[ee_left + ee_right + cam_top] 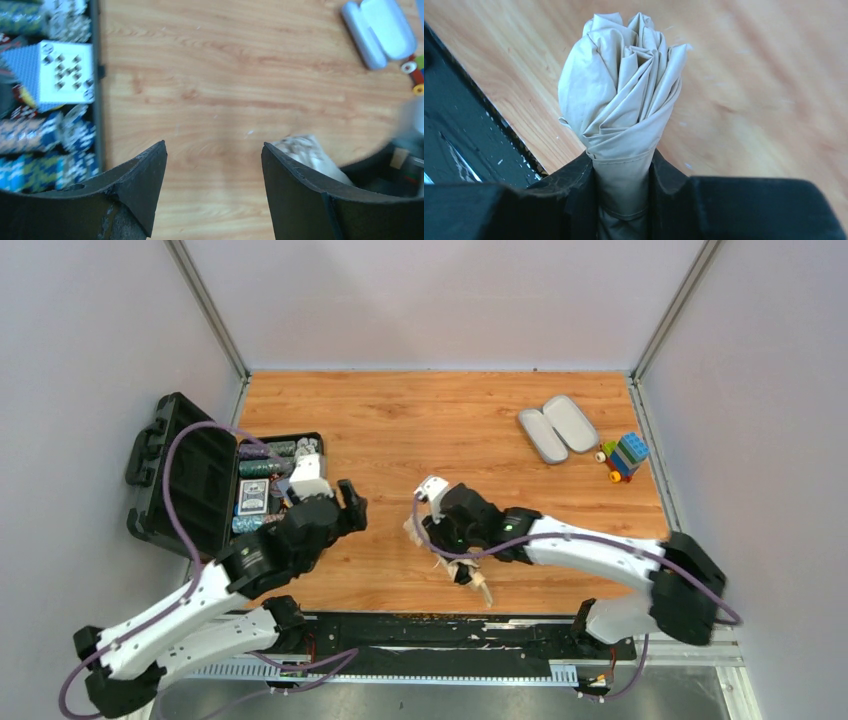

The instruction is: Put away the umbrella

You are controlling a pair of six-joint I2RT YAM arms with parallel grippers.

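Observation:
The umbrella point(624, 90) is a folded bundle of beige-tan fabric, bunched into pleats at its end. My right gripper point(622, 167) is shut on its narrow wrapped part, one black finger on each side. From above, the umbrella point(470, 578) pokes out under the right gripper point(448, 532) near the table's front middle. My left gripper point(350, 505) hangs open to its left, beside the black case. Only bare wood shows between the left gripper's point(214, 150) fingers, and the umbrella's fabric point(310, 152) peeks past the right finger.
An open black case point(200, 475) with poker chips and a card deck point(65, 72) lies at the left edge. A lilac-grey oval hard case point(557, 427) lies open at the back right, next to a toy of coloured blocks point(625, 455). A black rail point(440, 630) runs along the near edge.

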